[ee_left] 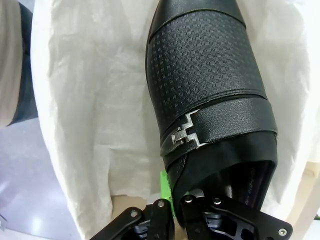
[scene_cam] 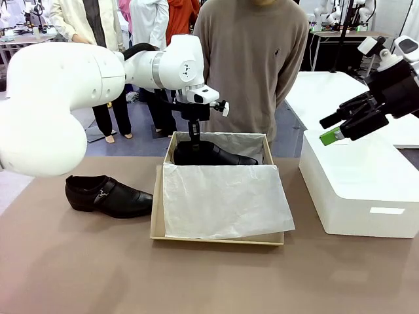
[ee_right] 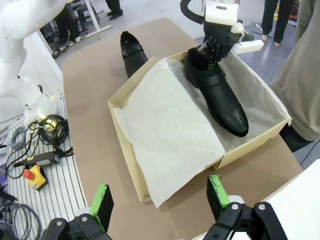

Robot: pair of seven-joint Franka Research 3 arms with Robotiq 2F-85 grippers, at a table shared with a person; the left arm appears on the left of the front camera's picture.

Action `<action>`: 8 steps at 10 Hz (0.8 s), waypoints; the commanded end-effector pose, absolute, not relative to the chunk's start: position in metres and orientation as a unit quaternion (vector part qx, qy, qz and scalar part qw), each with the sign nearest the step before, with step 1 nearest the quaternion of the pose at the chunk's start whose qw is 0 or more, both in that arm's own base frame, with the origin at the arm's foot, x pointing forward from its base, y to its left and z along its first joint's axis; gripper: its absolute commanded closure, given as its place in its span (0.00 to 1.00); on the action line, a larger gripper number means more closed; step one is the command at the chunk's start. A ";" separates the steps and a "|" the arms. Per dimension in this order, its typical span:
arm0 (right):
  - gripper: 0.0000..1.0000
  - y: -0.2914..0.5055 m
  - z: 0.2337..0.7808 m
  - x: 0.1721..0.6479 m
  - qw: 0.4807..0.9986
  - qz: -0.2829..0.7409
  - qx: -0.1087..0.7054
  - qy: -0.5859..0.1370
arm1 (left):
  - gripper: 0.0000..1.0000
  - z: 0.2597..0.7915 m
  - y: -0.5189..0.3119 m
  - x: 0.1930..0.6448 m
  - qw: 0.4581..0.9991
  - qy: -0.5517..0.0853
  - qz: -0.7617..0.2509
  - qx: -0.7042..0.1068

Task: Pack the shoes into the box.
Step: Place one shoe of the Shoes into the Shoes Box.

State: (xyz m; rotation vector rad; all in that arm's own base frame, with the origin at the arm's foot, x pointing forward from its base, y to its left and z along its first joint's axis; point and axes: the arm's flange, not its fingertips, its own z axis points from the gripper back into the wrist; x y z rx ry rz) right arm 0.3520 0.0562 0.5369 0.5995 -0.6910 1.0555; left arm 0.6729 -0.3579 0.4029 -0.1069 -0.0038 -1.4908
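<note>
Front view is up here. What has your left gripper point(scene_cam: 194, 135) got? (desk)

I have it down in the far part of the box point(scene_cam: 219, 239), jaws pinched narrow on the heel-end rim of the boxed shoe point(scene_cam: 217, 156). On the left wrist view my fingers point(ee_left: 155, 212) clamp that rim from either side, with the buckle point(ee_left: 184, 135) just beyond them. (me)

Where does that shoe sit? (desk)

On the tissue paper point(scene_cam: 222, 199) along the box's far wall, toe toward my right arm's side. Whether the heel touches the paper I cannot tell. A sheet of the tissue covers the near part of the box and hangs over its near edge. (me)

And the rest? (desk)

The loose shoe point(scene_cam: 108, 195) stands on the table point(scene_cam: 78, 261) outside the box, its toe just beside the left wall. My right gripper point(scene_cam: 326, 129) hangs above the white box point(scene_cam: 360, 196), well apart from both shoes, jaws spread wide and holding nothing. A person point(scene_cam: 252, 65) stands behind the box. (me)
</note>
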 end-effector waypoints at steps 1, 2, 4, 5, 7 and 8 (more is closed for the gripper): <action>0.00 0.058 0.537 0.356 0.754 0.491 0.283 -0.332 | 1.00 0.407 -0.356 0.671 0.741 -0.006 -0.669 -0.048; 0.00 0.058 0.537 0.356 0.754 0.491 0.283 -0.332 | 0.95 0.407 -0.356 0.671 0.743 -0.004 -0.668 -0.051; 0.00 0.058 0.537 0.356 0.754 0.491 0.283 -0.332 | 0.56 0.408 -0.355 0.671 0.742 -0.003 -0.668 -0.055; 0.00 0.058 0.537 0.356 0.754 0.491 0.283 -0.332 | 0.37 0.410 -0.354 0.671 0.742 -0.003 -0.668 -0.056; 0.00 0.058 0.537 0.356 0.754 0.491 0.283 -0.332 | 0.00 0.423 -0.352 0.671 0.743 -0.004 -0.667 -0.054; 0.00 0.058 0.537 0.356 0.754 0.491 0.283 -0.332 | 0.00 0.437 -0.349 0.672 0.747 -0.006 -0.663 -0.053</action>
